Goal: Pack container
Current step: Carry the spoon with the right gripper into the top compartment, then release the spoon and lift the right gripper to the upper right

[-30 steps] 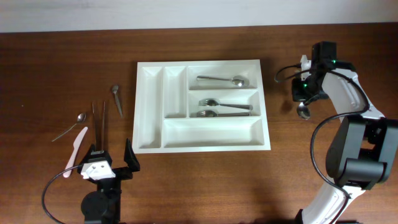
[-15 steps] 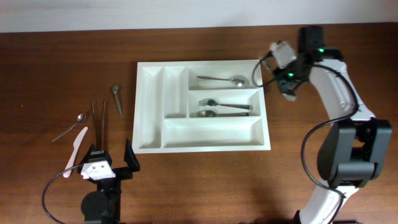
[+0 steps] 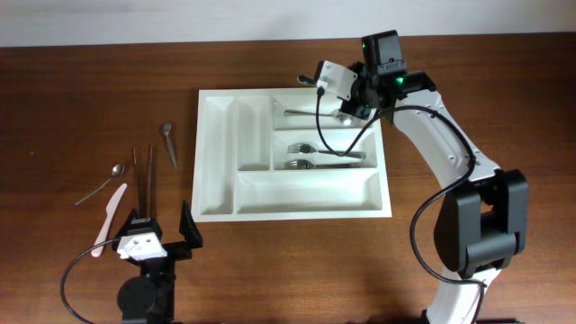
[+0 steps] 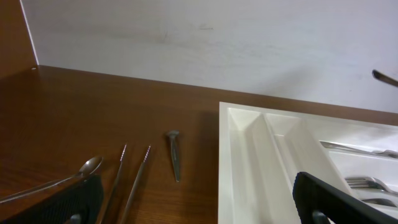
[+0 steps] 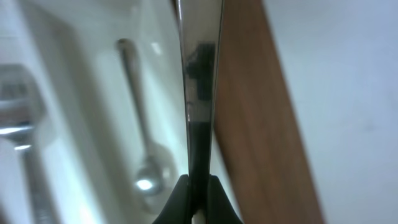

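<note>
- Swung in from off the tray's right side, the right gripper [image 3: 353,101] now hangs over the top-right compartment.
- Its fingers are clamped on a thin metal utensil [image 5: 199,93], seen edge-on.
- Directly below lies a spoon [image 3: 317,114]; forks [image 3: 324,157] fill the next compartment down.
- The tray [image 3: 306,191] sits mid-table, its long bottom slot bare.
- The left gripper [image 3: 162,227] rests near the front edge, jaws apart, with loose cutlery [image 3: 142,171] beside it.
- The carry looks finished; lowering and release should follow.
</note>
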Tool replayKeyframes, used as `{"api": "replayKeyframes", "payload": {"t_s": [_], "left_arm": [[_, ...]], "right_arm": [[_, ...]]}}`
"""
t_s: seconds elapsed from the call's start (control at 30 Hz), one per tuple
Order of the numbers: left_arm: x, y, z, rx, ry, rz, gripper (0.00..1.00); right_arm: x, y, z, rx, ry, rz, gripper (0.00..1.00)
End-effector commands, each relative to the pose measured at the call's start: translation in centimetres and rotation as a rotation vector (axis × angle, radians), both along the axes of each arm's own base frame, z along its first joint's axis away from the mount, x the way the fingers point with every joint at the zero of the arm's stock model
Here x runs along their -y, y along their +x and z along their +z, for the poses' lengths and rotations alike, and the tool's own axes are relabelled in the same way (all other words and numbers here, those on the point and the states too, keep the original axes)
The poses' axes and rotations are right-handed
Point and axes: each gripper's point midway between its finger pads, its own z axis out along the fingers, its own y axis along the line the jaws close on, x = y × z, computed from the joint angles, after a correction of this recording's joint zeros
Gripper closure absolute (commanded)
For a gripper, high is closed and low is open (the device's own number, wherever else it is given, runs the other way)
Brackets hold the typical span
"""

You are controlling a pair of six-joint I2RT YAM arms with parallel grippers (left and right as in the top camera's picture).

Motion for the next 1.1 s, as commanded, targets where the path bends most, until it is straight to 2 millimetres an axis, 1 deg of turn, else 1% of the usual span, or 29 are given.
{"api": "replayKeyframes", "payload": {"t_s": [0.0, 0.07, 0.17, 0.33, 0.5, 0.67, 0.8, 0.83, 0.87, 0.9, 0.97, 1.0, 1.07], "left_arm": [[0.1, 0.0, 0.0, 0.004, 0.015, -0.008, 0.01], [0.1, 0.0, -0.1, 0.004, 0.015, -0.009, 0.01], [0.1, 0.0, -0.1, 0.004, 0.015, -0.009, 0.01], [0.1, 0.0, -0.1, 0.004, 0.015, -0.009, 0.01], [0.1, 0.0, -0.1, 0.004, 0.015, -0.008, 0.01], [0.1, 0.0, -0.1, 0.004, 0.015, -0.009, 0.01], [0.1, 0.0, -0.1, 0.004, 0.015, -0.009, 0.01], [0.1, 0.0, -0.1, 0.004, 0.015, -0.009, 0.01], [0.1, 0.0, -0.1, 0.004, 0.015, -0.009, 0.01], [0.1, 0.0, -0.1, 0.004, 0.015, -0.009, 0.01], [0.1, 0.0, -0.1, 0.004, 0.015, -0.009, 0.01], [0.1, 0.0, -0.1, 0.004, 0.015, -0.008, 0.01], [0.1, 0.0, -0.1, 0.004, 0.015, -0.009, 0.01]], "right_arm": [[0.1, 1.1, 0.8, 0.053, -0.021, 0.010, 0.96], [0.0, 1.1, 0.2, 0.049, -0.036, 0.035, 0.96], [-0.2, 1.1, -1.6, 0.019, -0.043, 0.052, 0.96], [-1.2, 0.8, -4.1, -0.033, -0.010, 0.099, 0.96], [-1.2, 0.8, -6.2, -0.070, -0.014, 0.100, 0.96], [-1.2, 0.8, -7.1, -0.086, -0.016, 0.100, 0.96], [-1.2, 0.9, -7.0, -0.079, -0.015, 0.100, 0.95], [-1.3, 1.0, -7.0, -0.075, -0.014, 0.100, 0.89], [-1.3, 1.1, -6.9, -0.070, -0.013, 0.100, 0.73], [-1.3, 1.1, -6.8, -0.066, -0.013, 0.100, 0.64], [-1.3, 1.3, -6.7, -0.062, -0.010, 0.097, 0.54], [-1.3, 1.3, -6.7, -0.058, -0.009, 0.097, 0.44], [-1.4, 1.5, -6.6, -0.051, -0.008, 0.097, 0.29]]}}
